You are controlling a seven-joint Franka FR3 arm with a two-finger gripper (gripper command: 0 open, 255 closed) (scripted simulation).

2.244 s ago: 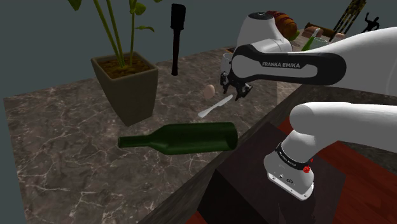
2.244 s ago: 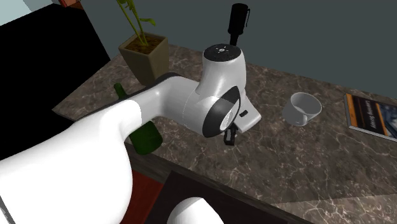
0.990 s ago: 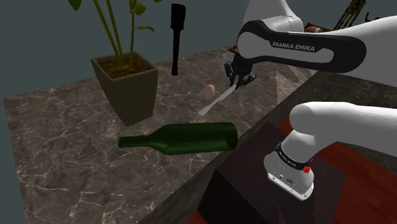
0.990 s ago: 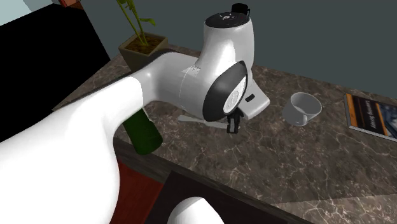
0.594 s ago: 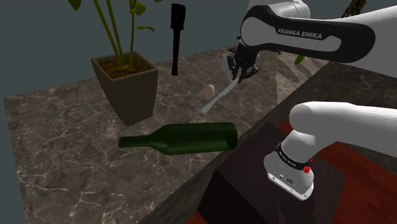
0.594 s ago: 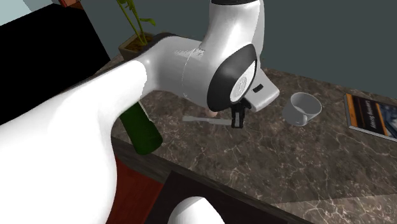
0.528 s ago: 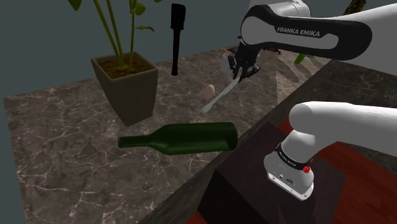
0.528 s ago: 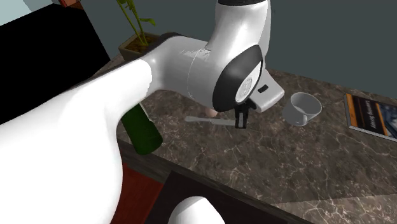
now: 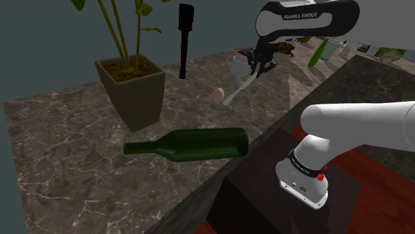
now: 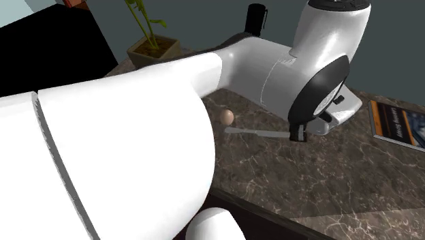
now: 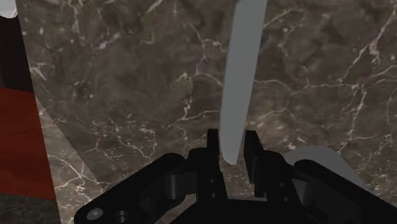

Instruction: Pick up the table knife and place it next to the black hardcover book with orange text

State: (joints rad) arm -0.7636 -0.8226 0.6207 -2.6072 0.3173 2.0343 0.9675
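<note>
While the knife (image 9: pixel 238 90) is pinched by one end between the fingers of the gripper (image 9: pixel 259 65), it is held off the marble counter (image 9: pixel 66 153), its free end slanting down toward the shoulder view's left. In the wrist view the grey blade (image 11: pixel 242 76) is seen clasped between the two black fingers (image 11: pixel 213 156) and running straight out from them over the veined stone. In the second exterior view the knife (image 10: pixel 255 132) is stretched from the gripper (image 10: pixel 297 135) toward that view's left, and its tip is seen just below a small egg (image 10: pixel 227 117). A book (image 10: pixel 395 123) with a dark cover is laid flat at that view's right edge, well apart from the knife. Nearer the stand, a green bottle (image 9: pixel 189 145) is laid on its side. A potted plant (image 9: pixel 133 90) is set farther to the shoulder view's left.
</note>
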